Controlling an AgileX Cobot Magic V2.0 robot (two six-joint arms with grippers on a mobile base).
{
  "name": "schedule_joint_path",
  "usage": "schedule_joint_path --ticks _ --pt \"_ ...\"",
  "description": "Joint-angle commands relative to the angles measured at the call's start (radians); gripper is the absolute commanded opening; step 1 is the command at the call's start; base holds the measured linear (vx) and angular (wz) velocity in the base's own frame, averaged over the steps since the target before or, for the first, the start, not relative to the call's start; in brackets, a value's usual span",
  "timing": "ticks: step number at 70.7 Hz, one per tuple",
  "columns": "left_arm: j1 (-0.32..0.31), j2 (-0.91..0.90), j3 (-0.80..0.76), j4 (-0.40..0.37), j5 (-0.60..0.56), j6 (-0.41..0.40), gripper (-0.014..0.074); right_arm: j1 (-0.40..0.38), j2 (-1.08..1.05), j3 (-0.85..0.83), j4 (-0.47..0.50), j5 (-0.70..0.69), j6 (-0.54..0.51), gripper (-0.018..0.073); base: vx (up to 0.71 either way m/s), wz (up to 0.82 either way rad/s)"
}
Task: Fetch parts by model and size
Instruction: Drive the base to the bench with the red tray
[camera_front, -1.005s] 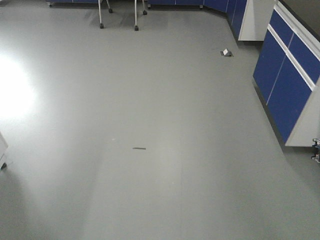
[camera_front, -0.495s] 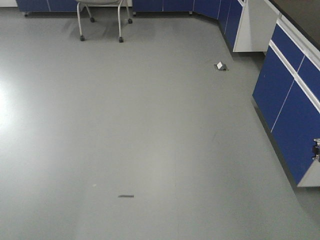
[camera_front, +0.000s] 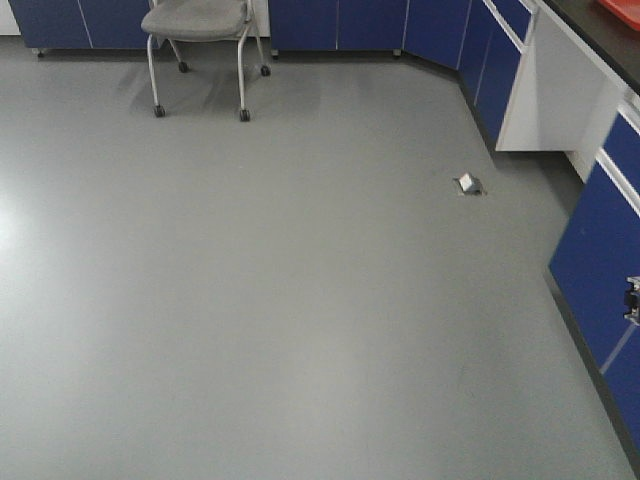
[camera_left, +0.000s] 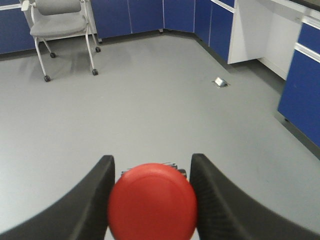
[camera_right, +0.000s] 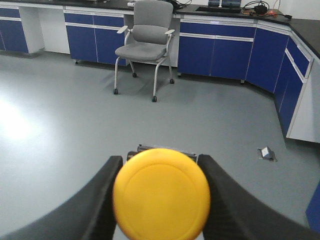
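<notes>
The black curved fingers (camera_left: 95, 200) of the left gripper (camera_left: 152, 172) are clamped on either side of the red round-capped push-button switch (camera_left: 152, 202). Its mushroom cap faces back toward the wrist and hides most of the base. The right gripper (camera_right: 160, 161) does the same, its dark fingers (camera_right: 97, 200) pinching the yellow round-capped push-button switch (camera_right: 161, 192). Both parts are already in hand, one per arm.

Further out, the room is what has changed. Over the last second the grey wheeled office chair (camera_front: 200, 20) has slid into the front view at eleven o'clock; only its legs showed before. The small metal floor box (camera_front: 468, 184) has dropped lower, now at about two o'clock. The blue cabinet fronts (camera_front: 590, 260) at three o'clock have drawn off toward the edge. The short dark streak that lay on the grey floor (camera_front: 300, 330) has passed out of sight below.

I read this as the base rolling forward and turning a little. The picking looks done, and this is the carrying leg toward wherever the parts are wanted. No drop-off spot is plainly in view, though a black countertop (camera_front: 600, 30) sits at one o'clock.

As for pose, both wrists look out over open floor, aimed ahead and slightly down. The grippers are held well off the ground in a steady carry position. Neither arm shows in the front view, so I can't tell how the elbows are set.
</notes>
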Motion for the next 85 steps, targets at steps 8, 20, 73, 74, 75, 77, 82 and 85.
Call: schedule_joint_path --ticks 8,20,73,74,75,77,82,85 --pt "-0.003 0.017 -0.023 -0.004 -0.084 -0.005 -0.0006 0.0 0.01 -0.026 -0.011 -0.084 -0.007 -0.0005 0.67 0.09" --pt "-0.003 0.015 -0.023 -0.003 -0.084 -0.005 -0.0006 0.0 0.01 -0.026 -0.011 -0.085 -0.007 -0.0005 0.67 0.02" --pt "-0.003 0.015 -0.023 -0.003 -0.084 -0.005 -0.0006 0.0 0.01 -0.026 -0.011 -0.085 -0.007 -0.0005 0.69 0.0" --pt "-0.003 0.015 -0.023 -0.003 -0.084 -0.005 -0.0006 0.0 0.01 -0.026 -0.011 -0.085 -0.007 -0.0005 0.66 0.1" --pt "-0.003 0.015 -0.023 -0.003 -0.084 -0.005 -0.0006 0.0 0.01 -0.026 -0.011 -0.085 -0.007 -0.0005 0.66 0.1" --pt "-0.003 0.015 -0.023 -0.003 -0.084 -0.005 -0.0006 0.0 0.01 -0.026 -0.011 -0.085 -0.007 -0.0005 0.66 0.1" --pt "-0.003 0.015 -0.023 -0.003 -0.084 -0.005 -0.0006 0.0 0.01 -0.026 -0.011 -0.085 -0.007 -0.0005 0.66 0.1" --pt "-0.003 0.015 -0.023 -0.003 -0.084 -0.005 -0.0006 0.0 0.01 -0.026 -0.011 -0.085 -0.007 -0.0005 0.65 0.09"
